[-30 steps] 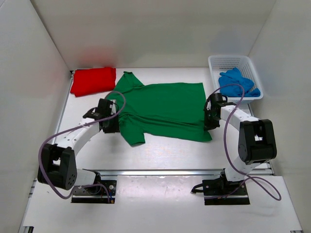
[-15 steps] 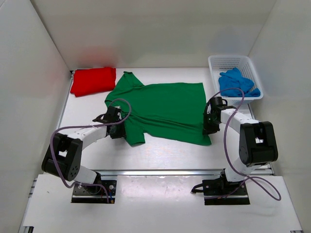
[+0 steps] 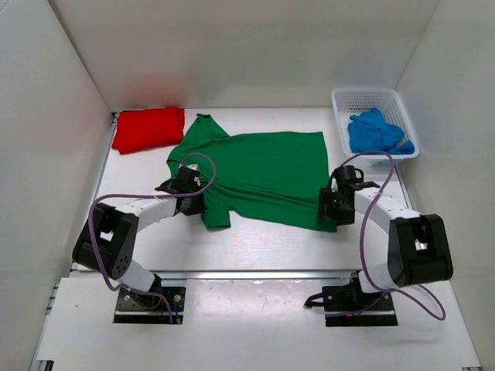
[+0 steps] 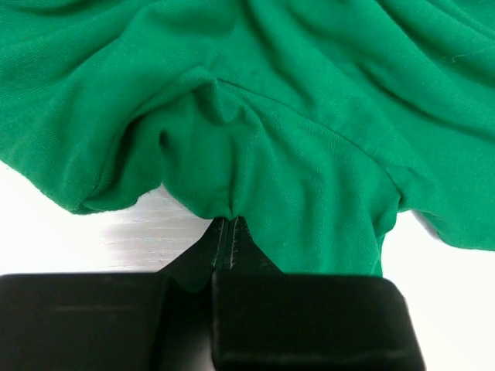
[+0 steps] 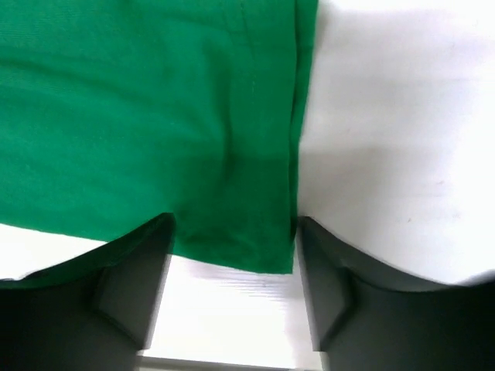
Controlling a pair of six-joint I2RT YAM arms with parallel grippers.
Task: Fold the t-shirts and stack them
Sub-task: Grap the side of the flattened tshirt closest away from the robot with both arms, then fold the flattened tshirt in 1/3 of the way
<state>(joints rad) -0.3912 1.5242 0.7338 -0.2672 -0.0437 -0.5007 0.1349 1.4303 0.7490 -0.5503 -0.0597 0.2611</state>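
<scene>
White walls (image 3: 232,54) box in a white table (image 3: 255,239). At the far left lies the red t-shirt (image 3: 148,128), a flat block (folded, as far as I can tell). Next comes the left gripper (image 3: 188,199), by the near sleeve of the green t-shirt (image 3: 263,174), which is spread across the middle of the table; the wrist view shows its jaws closed on a small pinch of cloth. Further right, the right gripper (image 3: 331,207) sits at the near hem corner, fingers (image 5: 147,270) parted, the corner lying between them and nothing clamped. In the far right corner the basket (image 3: 340,100) holds the blue t-shirt (image 3: 375,133). The risk, I judge: the left pinch is thin and could slip, and with the right corner unclamped a lift would drag the shirt askew.
</scene>
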